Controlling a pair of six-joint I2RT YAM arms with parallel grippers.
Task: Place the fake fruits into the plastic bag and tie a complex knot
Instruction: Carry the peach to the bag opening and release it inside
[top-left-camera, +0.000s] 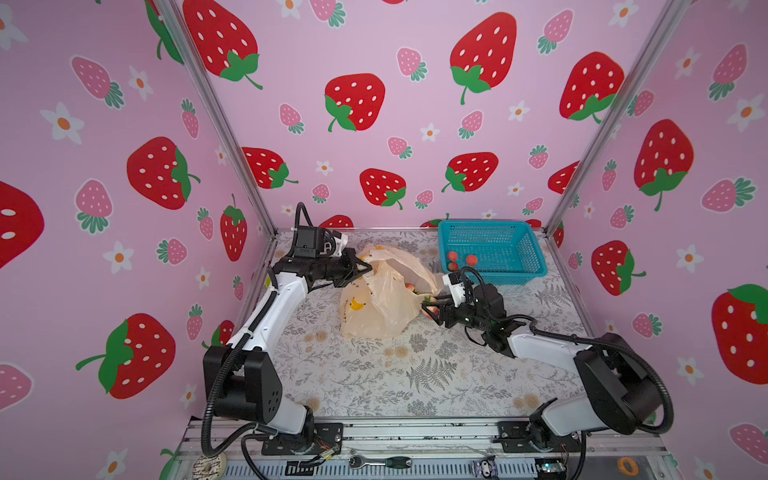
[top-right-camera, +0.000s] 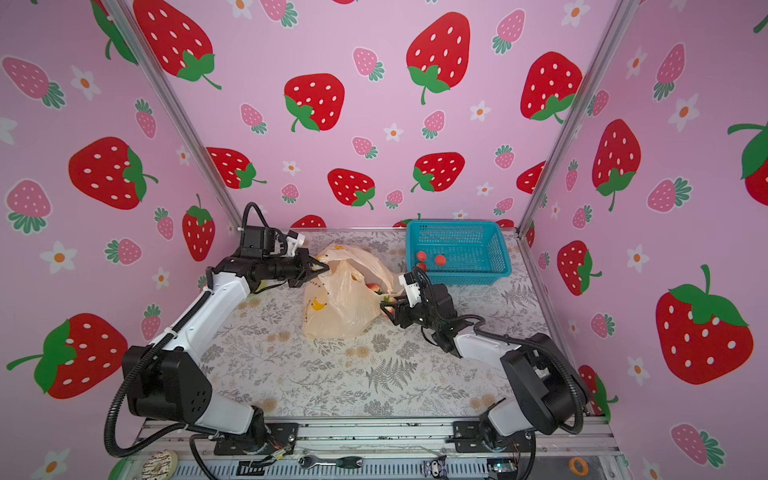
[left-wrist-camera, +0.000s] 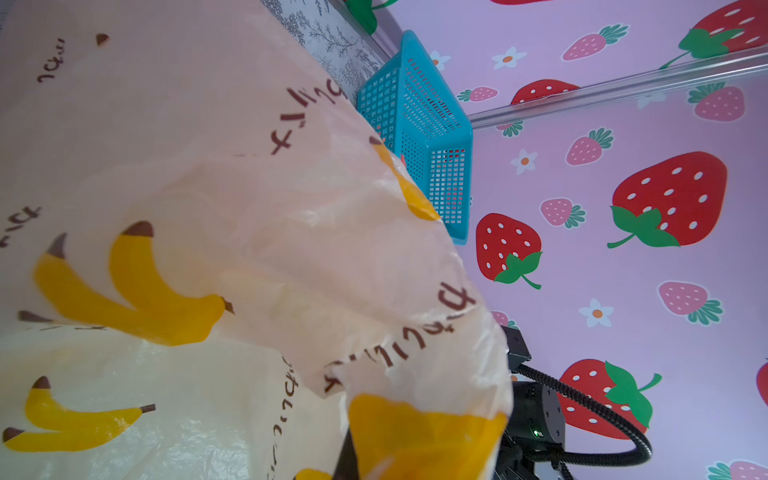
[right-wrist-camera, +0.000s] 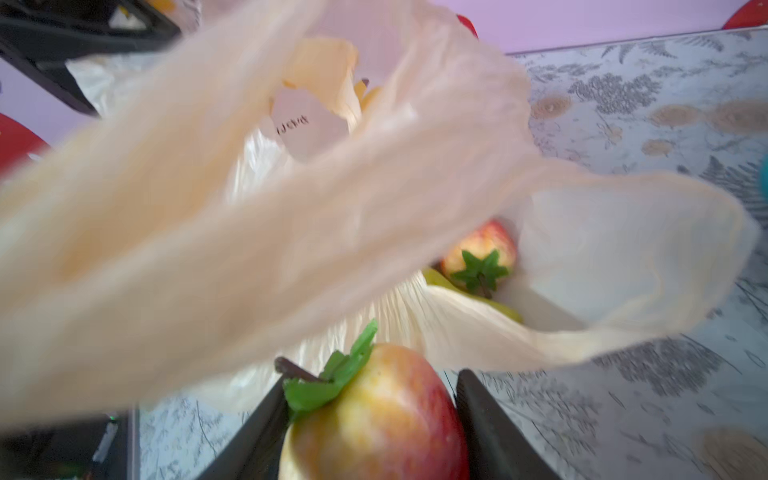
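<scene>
The bag (top-left-camera: 378, 307) is found on the desk (top-left-camera: 415, 374), towards the back and near the middle, with its mouth turned to the right. Its upper rim is pinched by the left fingers (top-left-camera: 358, 266), which are pressed together on the thin film and hold it raised, so that the mouth gapes. In the left wrist view most of the frame is filled by the bag's printed side (left-wrist-camera: 208, 187), and the fingers themselves are almost wholly covered by it.

The right fingers (right-wrist-camera: 257, 432) are set at a middling width and are clamped on an apple (right-wrist-camera: 374, 415), which is held right at the bag's mouth, under a loose handle strip (right-wrist-camera: 208, 232). In both top views this apple (top-right-camera: 388, 309) is seen just at the right edge of the bag.

Inside the bag a second apple (right-wrist-camera: 482, 253) is seen, resting against a yellow-green fruit (right-wrist-camera: 436, 277) that is mostly hidden by the film.

A blue basket (top-left-camera: 534, 253) is placed at the back right of the desk, near the bag. Three round fruits (top-left-camera: 471, 260) are left in it, close to its left wall.
</scene>
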